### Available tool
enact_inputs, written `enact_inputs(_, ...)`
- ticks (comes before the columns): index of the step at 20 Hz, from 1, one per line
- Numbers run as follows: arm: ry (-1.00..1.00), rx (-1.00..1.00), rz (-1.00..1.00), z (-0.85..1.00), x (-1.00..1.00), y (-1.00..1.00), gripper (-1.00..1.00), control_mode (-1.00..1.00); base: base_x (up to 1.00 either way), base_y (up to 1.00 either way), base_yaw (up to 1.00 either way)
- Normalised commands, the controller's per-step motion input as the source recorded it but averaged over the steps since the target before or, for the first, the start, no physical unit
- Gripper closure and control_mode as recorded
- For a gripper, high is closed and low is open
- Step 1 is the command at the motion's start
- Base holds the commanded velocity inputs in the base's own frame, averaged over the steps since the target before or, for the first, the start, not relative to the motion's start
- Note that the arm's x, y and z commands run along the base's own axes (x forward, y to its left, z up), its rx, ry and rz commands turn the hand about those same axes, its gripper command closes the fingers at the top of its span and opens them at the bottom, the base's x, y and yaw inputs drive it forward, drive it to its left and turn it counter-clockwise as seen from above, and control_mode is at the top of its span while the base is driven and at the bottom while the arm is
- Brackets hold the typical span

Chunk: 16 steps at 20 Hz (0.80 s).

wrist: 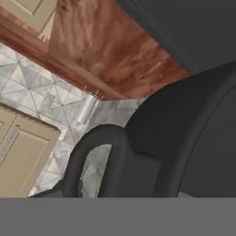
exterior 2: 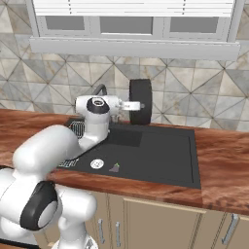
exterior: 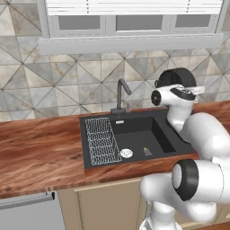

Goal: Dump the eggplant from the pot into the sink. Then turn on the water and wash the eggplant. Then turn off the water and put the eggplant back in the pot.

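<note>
Left base view: eggplant (exterior: 147, 151) lies on the sink (exterior: 134, 117) basin floor, just right of the white drain (exterior: 126, 153), so the dump looks done. The pot (exterior 2: 140, 102), tipped on its side, is held above the sink's far edge, the claw clamped on its handle (wrist: 99, 152). No water stream visible; washing and return to pot remain.

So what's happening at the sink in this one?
The robot arm is holding the pot tipped on its side above the sink, gripping it by a handle with the gripper. The eggplant lies on the basin floor, a little way from the white drain. So the dump looks done. No stream shows at the faucet, so washing has not begun. The wire rack sits at the basin's left.
</note>
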Motion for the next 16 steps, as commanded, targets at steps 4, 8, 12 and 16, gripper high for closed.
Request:
enact_inputs(4, 0.19, 0.63, -0.16, 0.15, -0.68, -0.27, 1.0, -1.0, 0.0, 0.0, 0.0)
enact_inputs(8, 0.14, 0.58, -0.2, 0.01, -0.38, -0.4, 1.0, -1.0, 0.0, 0.0, 0.0)
enact_inputs(12, 0.15, 0.49, -0.3, 0.0, 0.0, -0.77, 1.0, -1.0, 0.0, 0.0, 0.0)
enact_inputs(16, 0.16, 0.43, -0.41, -0.02, -0.11, -0.79, 1.0, -1.0, 0.0, 0.0, 0.0)
